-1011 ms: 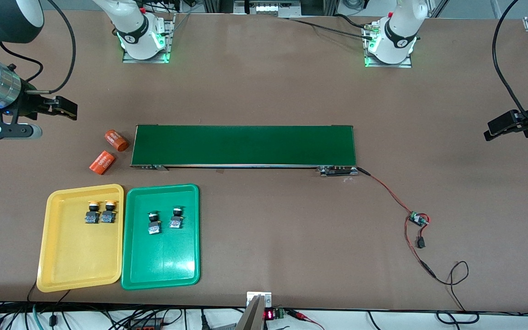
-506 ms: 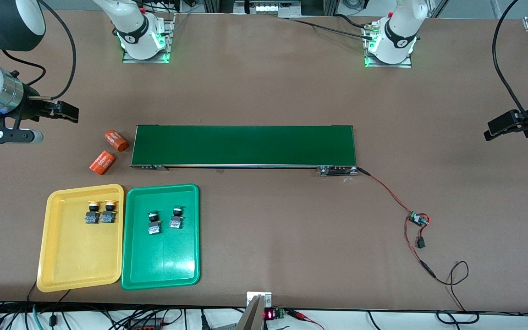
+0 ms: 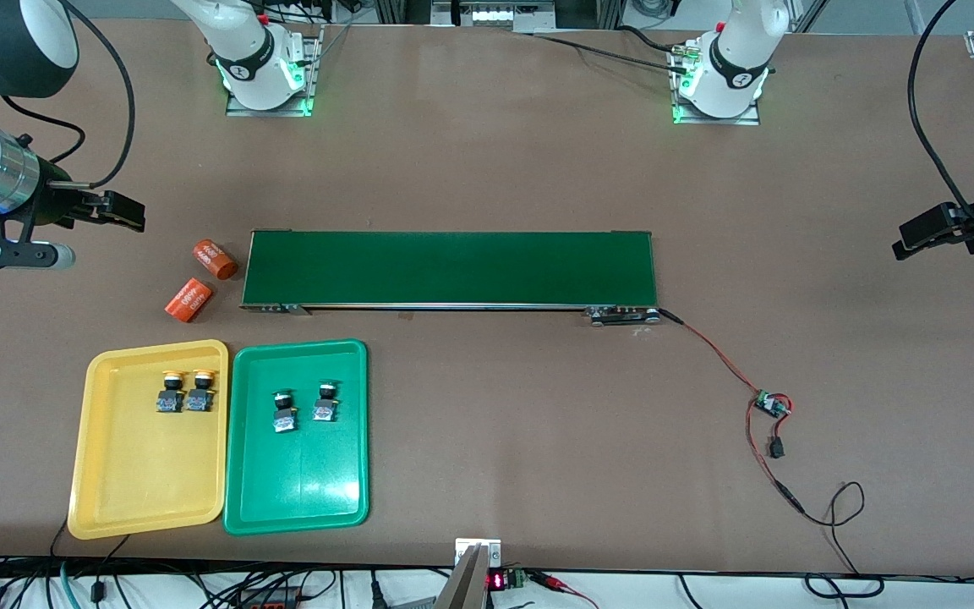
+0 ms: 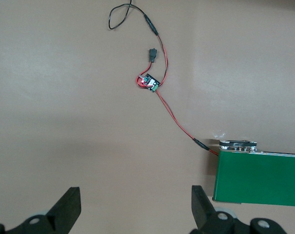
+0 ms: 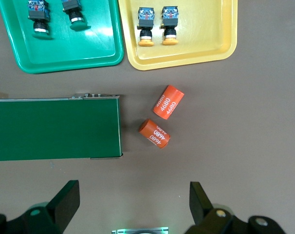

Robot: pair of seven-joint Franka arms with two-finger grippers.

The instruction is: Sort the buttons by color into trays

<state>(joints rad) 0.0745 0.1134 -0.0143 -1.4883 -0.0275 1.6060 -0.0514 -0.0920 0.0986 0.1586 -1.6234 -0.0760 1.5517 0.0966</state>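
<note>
My right gripper point(image 5: 130, 204) has its jaws wide apart and holds nothing. It hangs in the air over the bare surface point(image 3: 487, 169) at the right arm's end, close to the two orange cylinders point(image 3: 202, 279) that lie on their sides just beside the end of the dark green conveyor belt point(image 3: 449, 268). In the right wrist view both cylinders show white print, and they lie near each other but I cannot tell if they touch.

My left gripper point(image 4: 135, 207) also has its jaws apart and empty. It hangs over the bare surface at the left arm's end of the table, well apart from the trays. Under it I see the end of the belt, and a red wire point(image 4: 174, 117) that runs from the belt to a small circuit board point(image 4: 149, 82) lying on the surface.

The yellow tray point(image 3: 115, 491) and the green tray point(image 3: 301, 491) lie side by side, nearer to the front camera than the belt, toward the right arm's end. The two yellow buttons point(image 3: 185, 391) lie in the yellow tray, just beside each other, in the part of the tray closest to the belt. The two green buttons point(image 3: 305, 405) lie in the green tray, near each other with a small gap between them, also in the part closest to the belt.
</note>
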